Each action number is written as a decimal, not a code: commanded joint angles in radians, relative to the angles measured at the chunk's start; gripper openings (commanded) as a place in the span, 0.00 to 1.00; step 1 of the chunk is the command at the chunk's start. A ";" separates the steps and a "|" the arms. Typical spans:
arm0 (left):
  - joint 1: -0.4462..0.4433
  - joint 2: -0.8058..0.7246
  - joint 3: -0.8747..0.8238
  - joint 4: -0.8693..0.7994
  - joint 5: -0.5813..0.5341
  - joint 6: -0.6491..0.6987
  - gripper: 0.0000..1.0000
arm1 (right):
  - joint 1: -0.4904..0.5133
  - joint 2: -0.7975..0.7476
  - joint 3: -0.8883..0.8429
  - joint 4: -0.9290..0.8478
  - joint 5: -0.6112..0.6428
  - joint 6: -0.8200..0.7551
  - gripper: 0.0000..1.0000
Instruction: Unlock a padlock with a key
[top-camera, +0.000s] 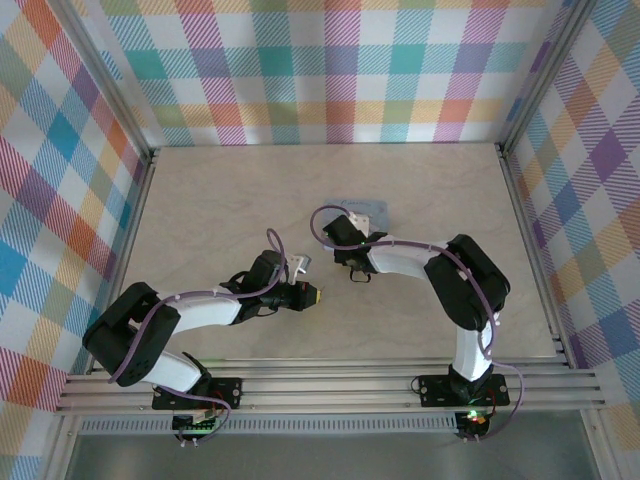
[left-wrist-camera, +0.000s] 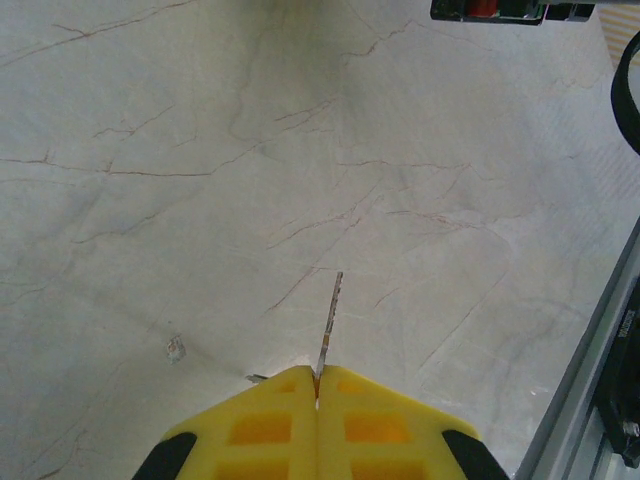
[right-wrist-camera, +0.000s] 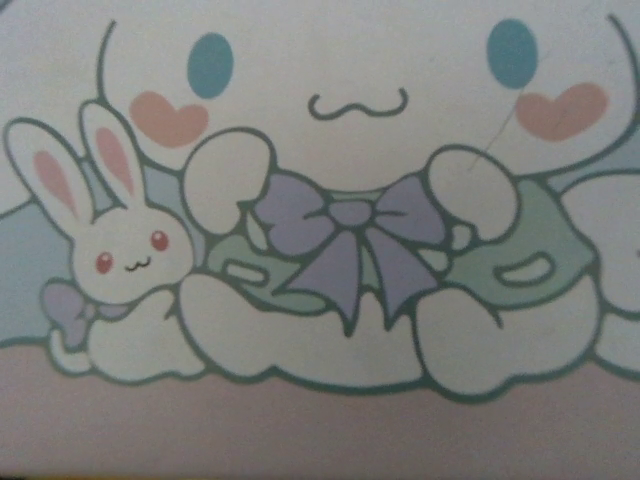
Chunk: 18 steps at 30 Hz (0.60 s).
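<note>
My left gripper (left-wrist-camera: 317, 385) is shut on the key (left-wrist-camera: 329, 322). The thin pale blade sticks out forward between the yellow fingertips (left-wrist-camera: 262, 425), just above the marbled table. From above, that gripper (top-camera: 313, 296) sits at mid-table, pointing right. My right gripper (top-camera: 350, 228) is at the pale blue tin (top-camera: 368, 211); its fingers are hidden from above. The tin's lid (right-wrist-camera: 330, 230), with a white cartoon figure and a purple bow, is very close in the right wrist view. The padlock is hidden.
A small speck (left-wrist-camera: 175, 348) lies on the table to the left of the left fingertips. An aluminium rail (left-wrist-camera: 600, 350) runs along the table's near edge. Plaid walls (top-camera: 330, 70) enclose the back and sides.
</note>
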 joint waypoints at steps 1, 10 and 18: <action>0.011 -0.031 -0.015 0.013 0.018 0.027 0.00 | -0.010 0.009 -0.004 0.020 0.022 0.010 0.49; 0.019 -0.051 -0.027 0.004 0.011 0.033 0.00 | -0.025 0.039 0.010 0.019 0.017 0.010 0.47; 0.021 -0.052 -0.029 0.010 0.010 0.037 0.00 | -0.038 0.038 0.016 0.030 0.017 -0.010 0.35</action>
